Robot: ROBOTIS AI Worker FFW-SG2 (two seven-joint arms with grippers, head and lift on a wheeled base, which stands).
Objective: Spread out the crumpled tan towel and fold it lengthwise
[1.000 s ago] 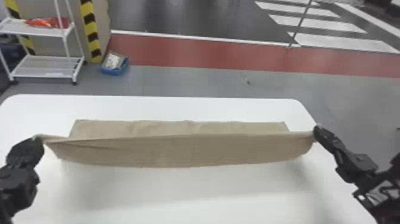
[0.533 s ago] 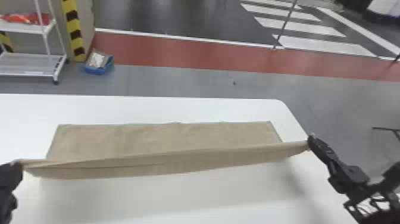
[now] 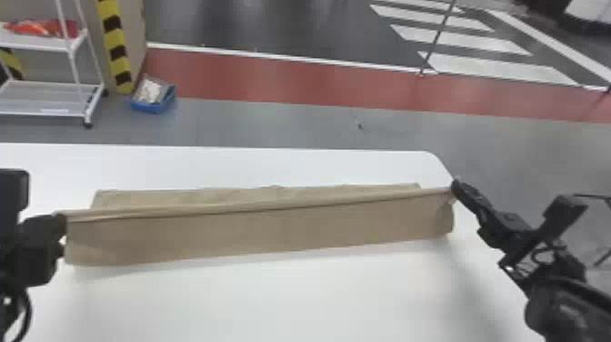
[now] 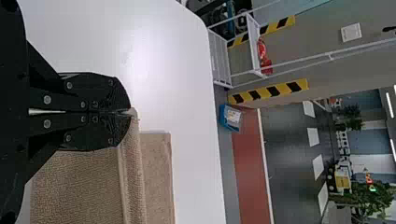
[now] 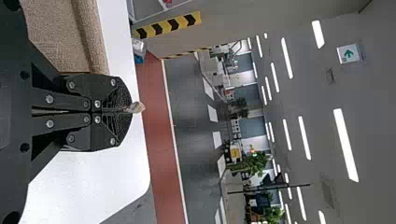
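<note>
Evidently left and right jaws tight on tan towel (image 3: 254,234), widest in head view, arrow sign (image 5: 348,53) in right wrist's

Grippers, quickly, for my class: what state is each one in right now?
Left gripper: closed, holding the tan towel at its left end.
Right gripper: closed, holding the same towel at its right end.
</note>
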